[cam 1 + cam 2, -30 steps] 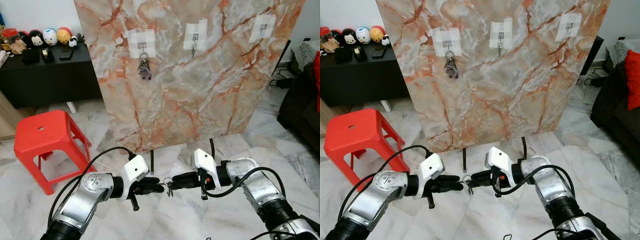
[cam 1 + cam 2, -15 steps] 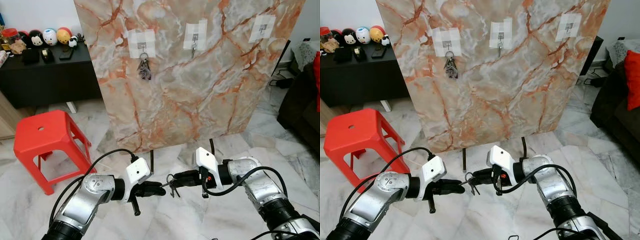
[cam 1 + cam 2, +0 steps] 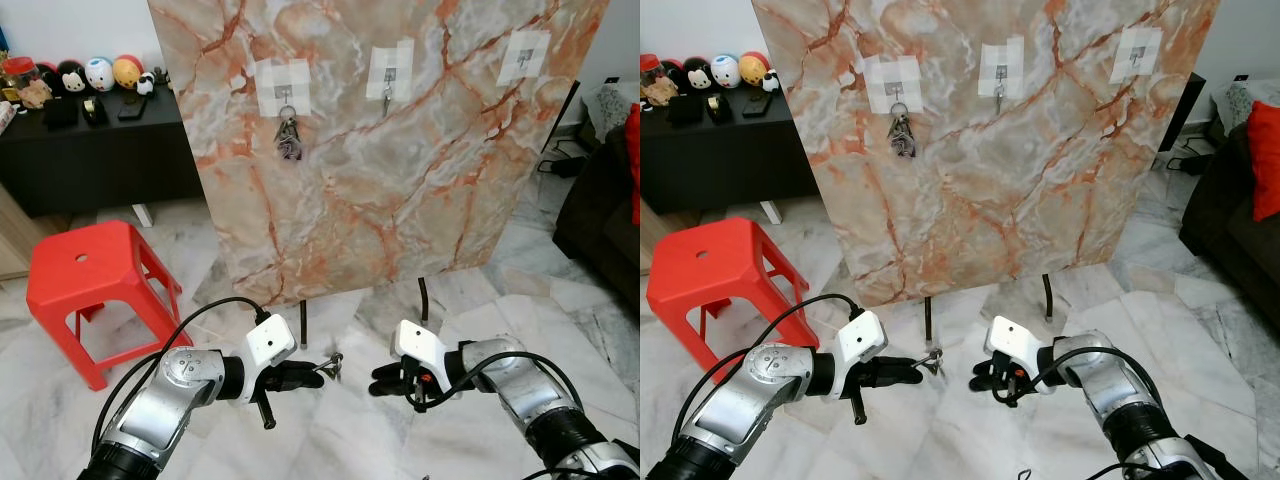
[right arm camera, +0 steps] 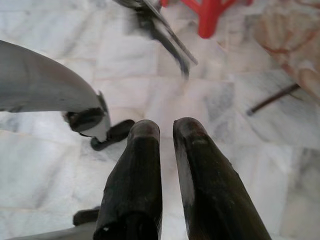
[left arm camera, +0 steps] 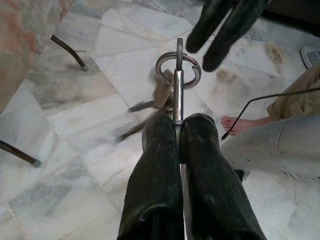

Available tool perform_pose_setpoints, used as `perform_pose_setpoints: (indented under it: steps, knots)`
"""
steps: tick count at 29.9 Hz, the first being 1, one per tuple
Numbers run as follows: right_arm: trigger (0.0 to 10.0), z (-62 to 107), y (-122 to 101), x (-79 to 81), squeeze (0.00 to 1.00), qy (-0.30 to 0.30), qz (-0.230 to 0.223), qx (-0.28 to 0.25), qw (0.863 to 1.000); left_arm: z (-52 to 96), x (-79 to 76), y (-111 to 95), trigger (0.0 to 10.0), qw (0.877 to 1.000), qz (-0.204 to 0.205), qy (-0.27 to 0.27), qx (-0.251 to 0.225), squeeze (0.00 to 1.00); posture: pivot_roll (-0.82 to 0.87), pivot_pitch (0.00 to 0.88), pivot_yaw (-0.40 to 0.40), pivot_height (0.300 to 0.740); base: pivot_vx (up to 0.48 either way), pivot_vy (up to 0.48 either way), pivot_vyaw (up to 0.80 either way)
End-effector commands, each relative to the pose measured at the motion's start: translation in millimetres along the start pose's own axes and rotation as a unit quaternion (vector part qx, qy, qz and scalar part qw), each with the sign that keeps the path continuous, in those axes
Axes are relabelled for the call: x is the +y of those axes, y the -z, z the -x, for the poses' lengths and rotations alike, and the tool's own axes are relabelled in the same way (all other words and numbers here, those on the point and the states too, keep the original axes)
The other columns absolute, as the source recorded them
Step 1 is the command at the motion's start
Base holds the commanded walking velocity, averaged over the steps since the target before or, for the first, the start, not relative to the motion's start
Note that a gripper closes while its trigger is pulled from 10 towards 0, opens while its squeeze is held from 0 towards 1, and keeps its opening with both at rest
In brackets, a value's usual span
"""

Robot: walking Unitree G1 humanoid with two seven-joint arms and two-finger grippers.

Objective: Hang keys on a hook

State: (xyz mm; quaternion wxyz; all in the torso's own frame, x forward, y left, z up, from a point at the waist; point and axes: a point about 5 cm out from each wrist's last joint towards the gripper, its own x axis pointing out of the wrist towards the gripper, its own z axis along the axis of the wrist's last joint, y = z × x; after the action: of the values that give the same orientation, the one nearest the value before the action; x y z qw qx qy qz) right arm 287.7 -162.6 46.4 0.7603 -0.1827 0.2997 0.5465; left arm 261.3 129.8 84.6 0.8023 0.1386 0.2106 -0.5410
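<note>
My left gripper is shut on a bunch of keys, low over the marble floor. In the left wrist view its fingers pinch a key shaft, and the key ring sticks out past the tips. My right gripper hangs a little to the right of the keys, apart from them. Its fingers stand slightly open with nothing between them. Ahead stands a marble board with three taped hooks. The left hook carries another key bunch, the middle hook a small item, and the right hook is bare.
A red plastic stool stands at the left. Behind it is a black cabinet with toys on top. A dark sofa is at the right edge. The board rests on thin black legs. A person's bare foot is on the floor.
My right gripper has let go of the keys and drawn back down to the right. The left gripper keeps hold of them and has barely moved.
</note>
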Motion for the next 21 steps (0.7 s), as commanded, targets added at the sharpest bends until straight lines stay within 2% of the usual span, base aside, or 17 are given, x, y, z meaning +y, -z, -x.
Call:
perform_pose_setpoints:
  steps: [1,4,9,12,21]
  knots:
    - [10.0,4.5,0.4,-5.2,0.00,0.022,-0.005,-0.001,1.000,2.6,1.5,-5.2,0.0,1.000,-0.014,-0.004,-0.001,0.00,-0.05,0.047,-0.044,0.740,0.000,0.000,0.00]
    - [10.0,6.3,-0.2,-13.3,0.00,0.067,-0.022,-0.011,0.997,3.6,1.9,-4.3,0.0,1.000,-0.019,-0.005,0.007,0.00,-0.05,0.049,-0.042,0.740,0.000,0.000,0.00]
    - [10.0,7.2,-6.4,-15.5,0.00,0.084,-0.019,-0.031,0.996,4.1,2.1,-3.9,0.0,1.000,-0.021,-0.004,0.010,0.00,-0.05,0.049,-0.040,0.740,0.000,0.000,0.00]
    - [10.0,10.3,-18.6,-11.8,0.00,0.060,-0.009,-0.062,0.996,4.6,2.9,-3.9,0.0,1.000,-0.023,-0.006,0.012,0.00,-0.05,0.052,-0.039,0.740,0.000,0.000,0.00]
    - [10.0,23.6,-32.4,2.2,0.00,0.006,0.029,-0.085,0.996,3.4,10.6,-4.7,0.0,0.999,-0.013,-0.044,0.008,0.00,-0.06,0.050,-0.040,0.740,0.000,0.000,0.00]
